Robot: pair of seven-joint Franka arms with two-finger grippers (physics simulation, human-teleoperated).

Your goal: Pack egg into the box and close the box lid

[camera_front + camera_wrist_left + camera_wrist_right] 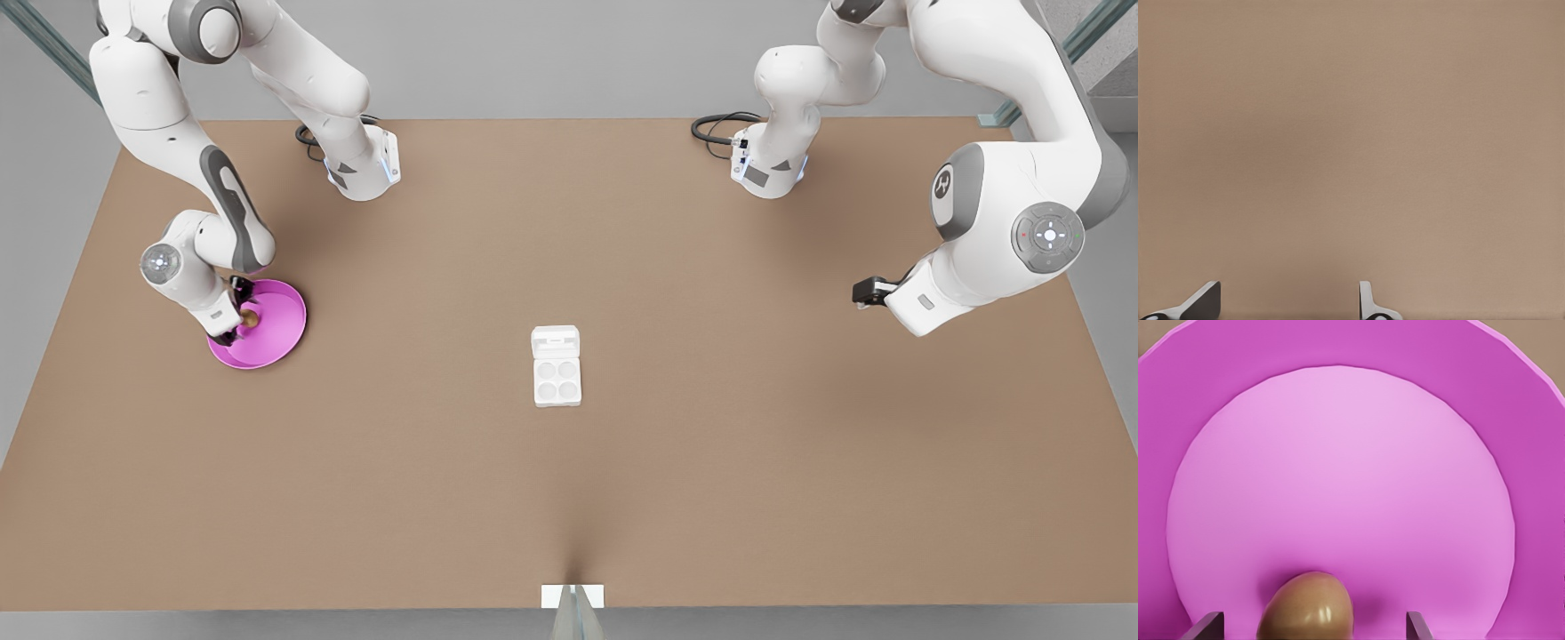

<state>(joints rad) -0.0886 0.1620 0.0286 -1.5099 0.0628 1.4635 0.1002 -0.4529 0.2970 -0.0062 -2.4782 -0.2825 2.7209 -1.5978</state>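
Observation:
The tan egg (250,316) (1306,607) lies in a round pink dish (283,329) (1338,473) on the front view's left. My right gripper (241,313) (1313,628) is down in the dish, open, with one finger on each side of the egg and a gap to it on both sides. The white box (557,379) sits mid-table with its four cups empty. The box lid (556,341) lies open and flat on the far side of the cups. My left gripper (861,293) (1288,301) waits open over bare table on the front view's right.
The brown table (711,462) spreads wide around the carton. Both arm bases (364,164) (766,169) stand at the far edge with black cables. A small white mount (572,596) sits at the near edge.

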